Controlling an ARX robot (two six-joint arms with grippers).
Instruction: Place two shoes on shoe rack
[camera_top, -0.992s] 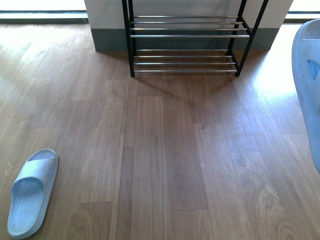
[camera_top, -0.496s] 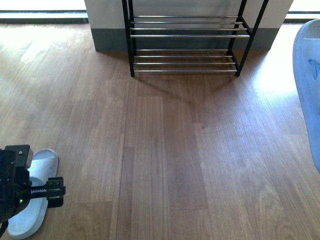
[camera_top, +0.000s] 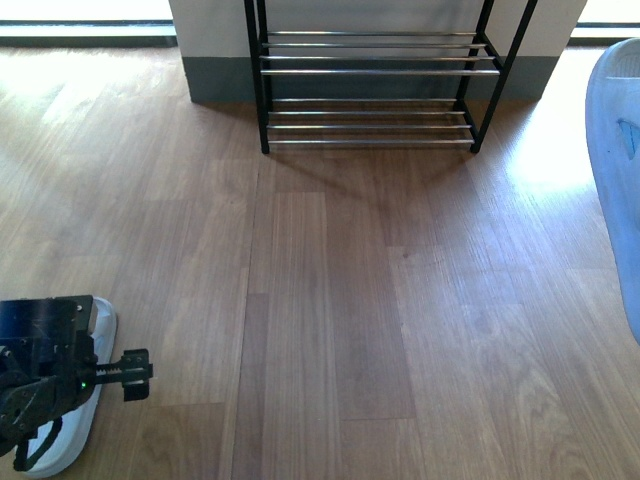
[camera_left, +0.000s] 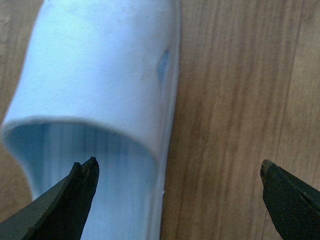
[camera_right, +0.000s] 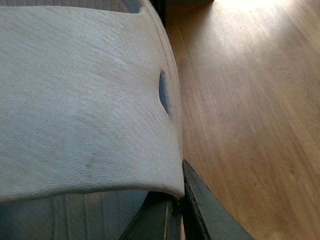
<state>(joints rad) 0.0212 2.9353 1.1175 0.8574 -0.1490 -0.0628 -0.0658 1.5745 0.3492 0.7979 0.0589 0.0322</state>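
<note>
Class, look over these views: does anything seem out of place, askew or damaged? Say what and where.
Nothing looks damaged. One slide lies on the floor far from the rack, under the open left gripper; its mate is held up in the right gripper.

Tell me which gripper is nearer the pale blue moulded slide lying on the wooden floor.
Left. The left gripper hangs open over that pale blue slide, one finger above its footbed, the other above floor. The right gripper is away at the right, clamping the other slide.
</note>
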